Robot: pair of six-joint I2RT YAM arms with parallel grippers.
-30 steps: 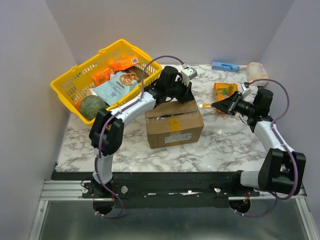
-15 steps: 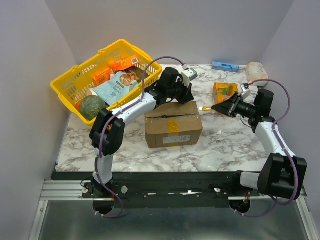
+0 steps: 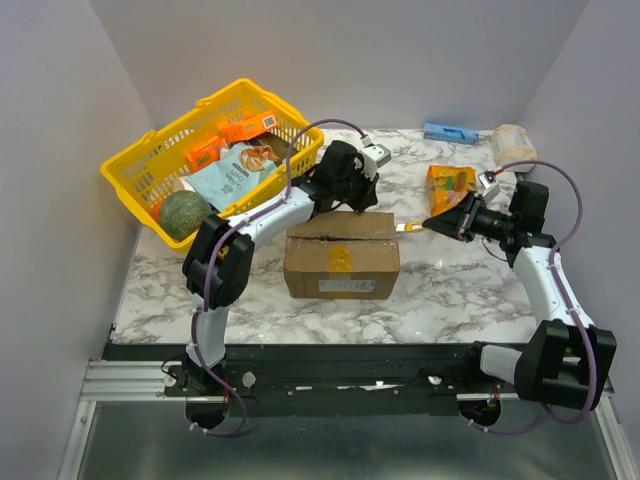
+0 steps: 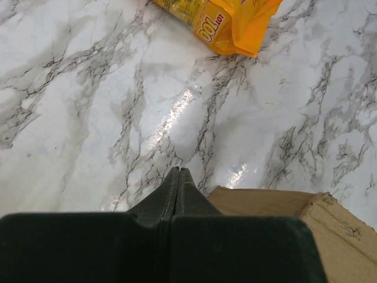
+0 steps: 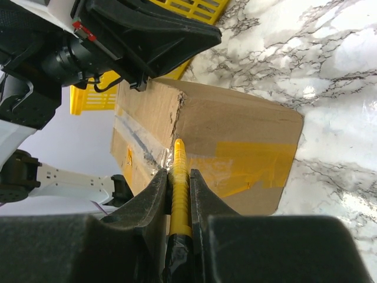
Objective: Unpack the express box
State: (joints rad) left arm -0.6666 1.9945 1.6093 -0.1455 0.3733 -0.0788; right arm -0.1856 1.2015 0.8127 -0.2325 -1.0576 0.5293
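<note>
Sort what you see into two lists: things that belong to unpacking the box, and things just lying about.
Belong to the job: express box; yellow tool at its taped edge; right gripper, shut on that tool; left gripper, shut, at the box's far side.
Lying about: yellow basket; orange packet; blue packet; pale bag.

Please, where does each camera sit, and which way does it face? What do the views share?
Top: above and behind the arms, looking down on the table; both arms, left gripper and right gripper show.
Left wrist: faces down past its shut fingers onto the table and a box corner.
Right wrist: looks along its fingers, shut on a yellow tool, at the box.
Shared: all three see the box.
</note>
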